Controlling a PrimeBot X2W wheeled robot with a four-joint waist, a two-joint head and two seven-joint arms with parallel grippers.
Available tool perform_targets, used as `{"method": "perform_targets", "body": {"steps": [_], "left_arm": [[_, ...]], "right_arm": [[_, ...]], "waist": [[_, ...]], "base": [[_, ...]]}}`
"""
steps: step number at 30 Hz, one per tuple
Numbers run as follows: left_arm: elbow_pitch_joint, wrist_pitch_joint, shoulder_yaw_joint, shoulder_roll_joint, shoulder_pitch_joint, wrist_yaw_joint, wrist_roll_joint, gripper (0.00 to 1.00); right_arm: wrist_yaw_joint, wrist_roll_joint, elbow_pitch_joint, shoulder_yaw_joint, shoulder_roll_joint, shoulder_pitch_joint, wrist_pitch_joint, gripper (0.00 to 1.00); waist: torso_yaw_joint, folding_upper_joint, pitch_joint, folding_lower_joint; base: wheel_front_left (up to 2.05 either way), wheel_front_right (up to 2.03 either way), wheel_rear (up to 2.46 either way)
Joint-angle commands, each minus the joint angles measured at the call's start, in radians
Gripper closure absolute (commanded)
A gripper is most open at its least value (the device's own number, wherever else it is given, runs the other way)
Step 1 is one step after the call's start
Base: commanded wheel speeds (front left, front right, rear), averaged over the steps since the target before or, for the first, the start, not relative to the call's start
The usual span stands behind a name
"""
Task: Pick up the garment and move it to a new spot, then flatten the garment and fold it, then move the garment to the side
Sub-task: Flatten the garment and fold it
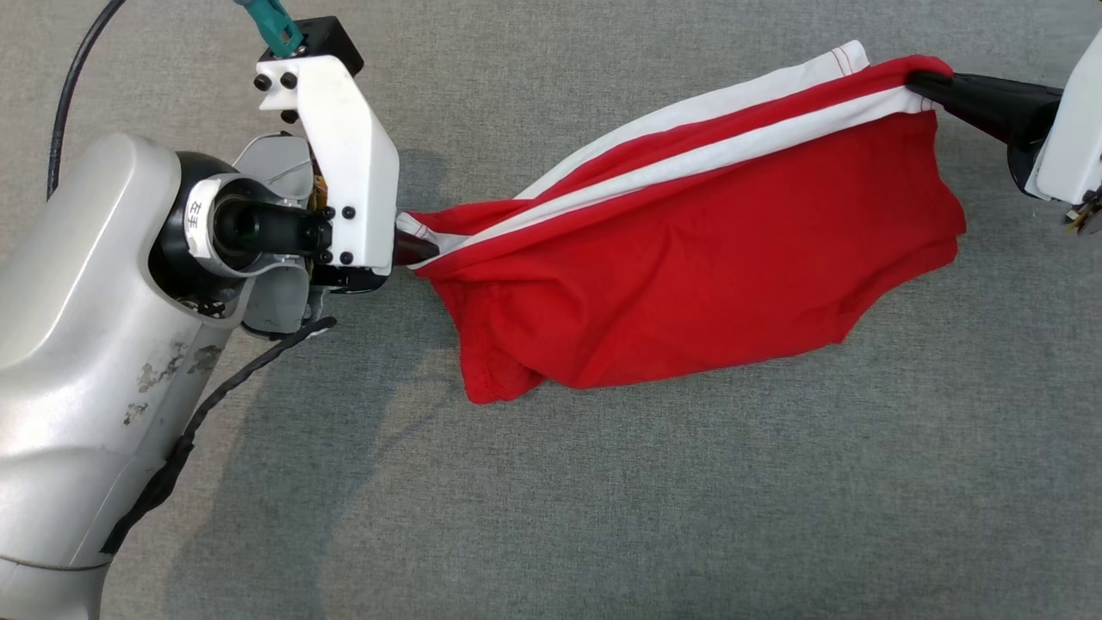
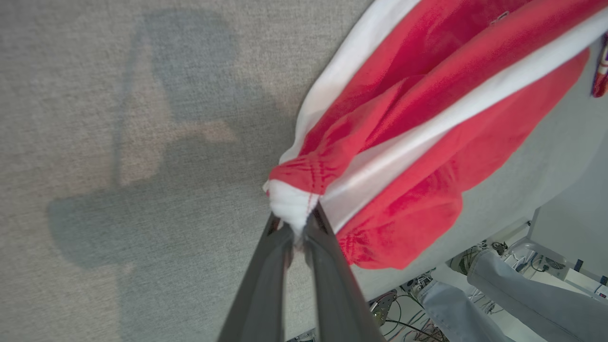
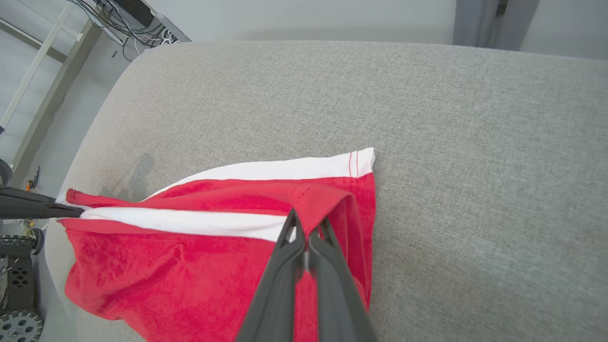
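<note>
The garment (image 1: 689, 258) is a red piece of clothing with white stripes, stretched in the air between my two grippers above the grey cloth surface, its lower part sagging toward it. My left gripper (image 1: 411, 248) is shut on the garment's left end, where white hem bunches between the fingertips (image 2: 295, 223). My right gripper (image 1: 917, 83) is shut on the garment's upper right corner, pinching the red edge (image 3: 306, 223). In the right wrist view the garment (image 3: 190, 256) hangs down to the left, and the left gripper's dark fingers (image 3: 33, 209) reach in from the left edge.
The grey fabric-covered surface (image 1: 603, 482) spreads all around under the garment. Its rounded edge (image 3: 118, 71) shows in the right wrist view, with cables and a frame beyond. A person's legs in jeans (image 2: 498, 294) stand past the surface's edge in the left wrist view.
</note>
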Motion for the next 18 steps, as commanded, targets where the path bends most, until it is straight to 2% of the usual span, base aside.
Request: {"method": "perform_targets", "body": {"steps": [1, 14, 15, 16, 17, 18], "left_arm": [[-0.001, -0.003, 0.006, 0.012, -0.003, 0.007, 0.011, 1.00], [0.000, -0.031, 0.012, 0.016, -0.008, 0.016, 0.025, 1.00], [0.003, -0.036, 0.012, 0.014, -0.008, 0.014, 0.026, 0.83], [0.005, -0.045, 0.013, 0.012, -0.011, 0.012, 0.030, 0.60], [0.008, -0.047, 0.012, 0.010, -0.012, 0.010, 0.031, 0.25], [0.011, -0.048, 0.010, 0.008, -0.013, 0.009, 0.030, 0.03]], "right_arm": [[0.000, 0.009, 0.015, 0.002, 0.001, -0.006, -0.001, 1.00], [0.000, 0.012, 0.074, 0.021, 0.036, -0.023, -0.011, 1.00], [0.000, 0.013, 0.074, 0.022, 0.039, -0.023, -0.013, 1.00], [0.000, 0.012, 0.074, 0.022, 0.043, -0.025, -0.018, 1.00], [0.000, 0.012, 0.075, 0.023, 0.046, -0.027, -0.021, 0.87], [0.000, 0.013, 0.077, 0.024, 0.049, -0.028, -0.024, 0.65]], "waist": [[0.006, 0.0000, 0.002, 0.0000], [0.018, 0.0000, 0.022, 0.0000], [0.018, 0.0000, 0.022, 0.0000], [0.017, 0.0000, 0.022, 0.0000], [0.017, 0.0000, 0.022, 0.0000], [0.016, 0.0000, 0.021, 0.0000]], "base": [[0.00, 0.00, 0.00], [0.00, 0.00, 0.00], [0.00, 0.00, 0.00], [0.00, 0.00, 0.00], [0.00, 0.00, 0.00], [0.00, 0.00, 0.00]]}}
